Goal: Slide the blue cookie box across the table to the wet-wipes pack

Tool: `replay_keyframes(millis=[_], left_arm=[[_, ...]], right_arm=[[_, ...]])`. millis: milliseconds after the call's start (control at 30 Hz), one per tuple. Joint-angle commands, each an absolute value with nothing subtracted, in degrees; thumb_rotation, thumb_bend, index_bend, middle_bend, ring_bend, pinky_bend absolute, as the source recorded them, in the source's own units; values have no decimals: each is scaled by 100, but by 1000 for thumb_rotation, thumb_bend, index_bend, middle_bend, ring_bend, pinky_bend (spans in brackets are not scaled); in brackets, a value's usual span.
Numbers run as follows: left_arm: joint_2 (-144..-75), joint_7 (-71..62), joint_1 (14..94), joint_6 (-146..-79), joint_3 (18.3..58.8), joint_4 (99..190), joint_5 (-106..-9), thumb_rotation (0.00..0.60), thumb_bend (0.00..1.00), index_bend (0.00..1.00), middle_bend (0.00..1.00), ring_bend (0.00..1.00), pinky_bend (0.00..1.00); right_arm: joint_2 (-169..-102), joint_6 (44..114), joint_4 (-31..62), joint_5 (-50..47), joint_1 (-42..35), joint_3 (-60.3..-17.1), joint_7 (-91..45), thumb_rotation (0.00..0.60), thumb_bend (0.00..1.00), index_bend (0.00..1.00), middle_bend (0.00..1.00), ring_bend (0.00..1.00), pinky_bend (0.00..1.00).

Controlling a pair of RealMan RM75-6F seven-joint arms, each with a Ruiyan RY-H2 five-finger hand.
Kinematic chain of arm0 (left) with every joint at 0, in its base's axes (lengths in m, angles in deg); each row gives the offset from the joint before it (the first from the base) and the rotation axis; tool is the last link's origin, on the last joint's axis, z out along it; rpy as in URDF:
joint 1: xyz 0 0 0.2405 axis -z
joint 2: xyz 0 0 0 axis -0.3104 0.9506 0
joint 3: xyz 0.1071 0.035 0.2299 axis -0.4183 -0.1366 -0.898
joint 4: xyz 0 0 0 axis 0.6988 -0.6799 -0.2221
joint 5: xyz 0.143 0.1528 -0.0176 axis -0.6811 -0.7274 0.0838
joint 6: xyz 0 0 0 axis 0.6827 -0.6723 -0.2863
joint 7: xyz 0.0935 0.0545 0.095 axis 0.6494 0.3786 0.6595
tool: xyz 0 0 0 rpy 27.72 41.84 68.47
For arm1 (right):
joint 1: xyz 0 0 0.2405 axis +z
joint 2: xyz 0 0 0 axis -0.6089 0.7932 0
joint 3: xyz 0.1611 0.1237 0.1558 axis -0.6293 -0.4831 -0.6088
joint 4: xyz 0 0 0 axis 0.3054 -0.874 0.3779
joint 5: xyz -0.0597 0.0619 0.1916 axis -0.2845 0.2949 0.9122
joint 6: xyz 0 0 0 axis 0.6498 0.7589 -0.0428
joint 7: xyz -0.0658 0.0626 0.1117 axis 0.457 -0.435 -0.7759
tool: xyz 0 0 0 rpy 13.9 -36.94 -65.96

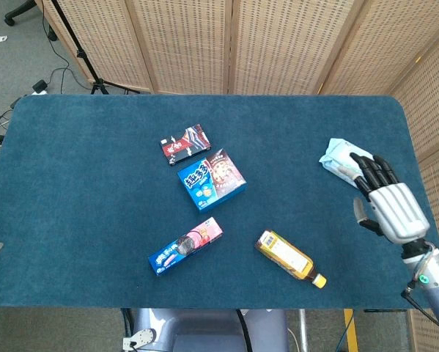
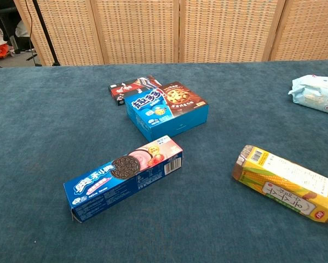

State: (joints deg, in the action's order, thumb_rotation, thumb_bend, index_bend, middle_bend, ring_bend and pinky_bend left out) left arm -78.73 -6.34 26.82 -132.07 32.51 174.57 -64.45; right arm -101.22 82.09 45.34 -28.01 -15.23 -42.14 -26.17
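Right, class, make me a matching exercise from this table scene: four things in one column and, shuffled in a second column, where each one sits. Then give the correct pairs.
Things
1. blue cookie box
2. wet-wipes pack
3. yellow bottle
4. small red box

Places
A. near the front edge, lying on its side, right of the long biscuit pack
B. far right, with the right robot hand over its near end
C. mid-table, just in front of the small red box
D. just behind the blue cookie box, further from the robot

Pairs: 1-C, 2-B, 3-A, 4-D
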Motion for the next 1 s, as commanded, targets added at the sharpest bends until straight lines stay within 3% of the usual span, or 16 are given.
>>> replay_keyframes(millis=[33, 367, 567, 1000], left_arm=[[-7831, -756, 2593, -13296, 3266, 17453, -6519, 600, 0, 0, 0, 0, 0], [-7820, -865, 2588, -13053, 3400, 17340, -6341, 600, 0, 0, 0, 0, 0], [-7870, -727, 2597, -12976, 3509, 17340, -6211, 600, 0, 0, 0, 0, 0], [-7985, -450, 2645, -12751, 3654, 17302, -6013, 600, 0, 0, 0, 0, 0]], right_arm=[[-10172, 7321, 4701, -2726, -723, -4480, -2541, 600, 1000, 168, 0, 0, 0], [-11099, 5709, 4187, -2362, 1005, -4851, -2034, 600, 1000, 249, 56, 0, 51], [-12070, 4787, 3524, -1668, 2261, -5047, -1253, 600, 1000, 274, 85, 0, 91], [-13795, 4606, 1955, -408, 3531, -4653, -46, 600, 1000, 274, 171, 29, 129]])
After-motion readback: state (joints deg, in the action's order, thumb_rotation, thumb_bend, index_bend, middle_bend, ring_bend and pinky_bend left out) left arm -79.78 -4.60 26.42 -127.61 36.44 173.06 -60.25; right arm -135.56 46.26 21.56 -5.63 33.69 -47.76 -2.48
